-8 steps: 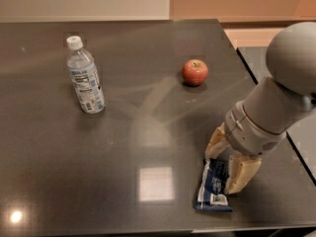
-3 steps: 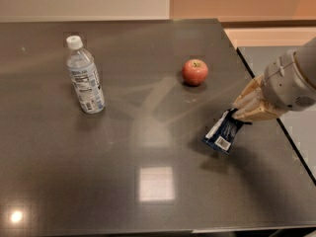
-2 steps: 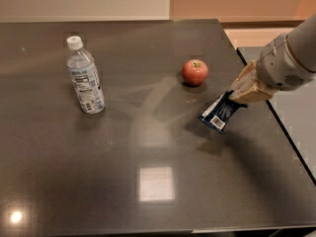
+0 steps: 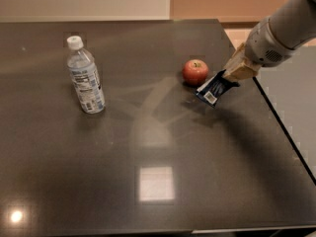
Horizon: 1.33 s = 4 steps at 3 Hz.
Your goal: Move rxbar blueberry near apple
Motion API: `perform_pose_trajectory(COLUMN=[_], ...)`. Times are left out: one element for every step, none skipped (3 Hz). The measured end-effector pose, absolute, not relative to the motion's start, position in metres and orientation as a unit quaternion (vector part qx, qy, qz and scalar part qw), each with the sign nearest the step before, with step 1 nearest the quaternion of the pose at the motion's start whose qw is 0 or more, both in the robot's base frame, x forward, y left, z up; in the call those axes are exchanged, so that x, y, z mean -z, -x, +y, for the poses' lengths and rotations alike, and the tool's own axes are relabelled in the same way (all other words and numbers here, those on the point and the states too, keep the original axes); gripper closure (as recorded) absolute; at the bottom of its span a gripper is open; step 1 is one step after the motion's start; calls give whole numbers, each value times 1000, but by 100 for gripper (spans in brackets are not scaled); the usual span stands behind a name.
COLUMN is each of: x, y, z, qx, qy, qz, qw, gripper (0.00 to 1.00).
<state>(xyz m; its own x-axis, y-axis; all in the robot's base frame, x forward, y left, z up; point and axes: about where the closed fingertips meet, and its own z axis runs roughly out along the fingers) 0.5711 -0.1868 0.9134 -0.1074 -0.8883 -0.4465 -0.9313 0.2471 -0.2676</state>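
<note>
At three o'clock of the apple (image 4: 195, 71), just beside it, the gripper (image 4: 230, 77) holds the tilted rxbar blueberry (image 4: 212, 90) in its jaws above the worktop (image 4: 148, 147).

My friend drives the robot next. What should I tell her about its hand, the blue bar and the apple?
Gripper: shut on the rxbar blueberry, just right of the apple.
Bar: tilted, held by its upper end, lower end hanging toward the table.
Done: the bar is lifted and right beside the apple.
Left: set it down there and let go.
</note>
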Motion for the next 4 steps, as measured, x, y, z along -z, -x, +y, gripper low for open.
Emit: perform_pose_trajectory(x=[-905,-891,-888,-887], y=[-599,-614,-616,-617], z=[-192,-198,-198,-196], qx=[-34,-33,-35,-36], qy=[603,602,602,603], qz=[753,758,758,758], qw=[261,248,246,246], gripper=[82,59,36,12])
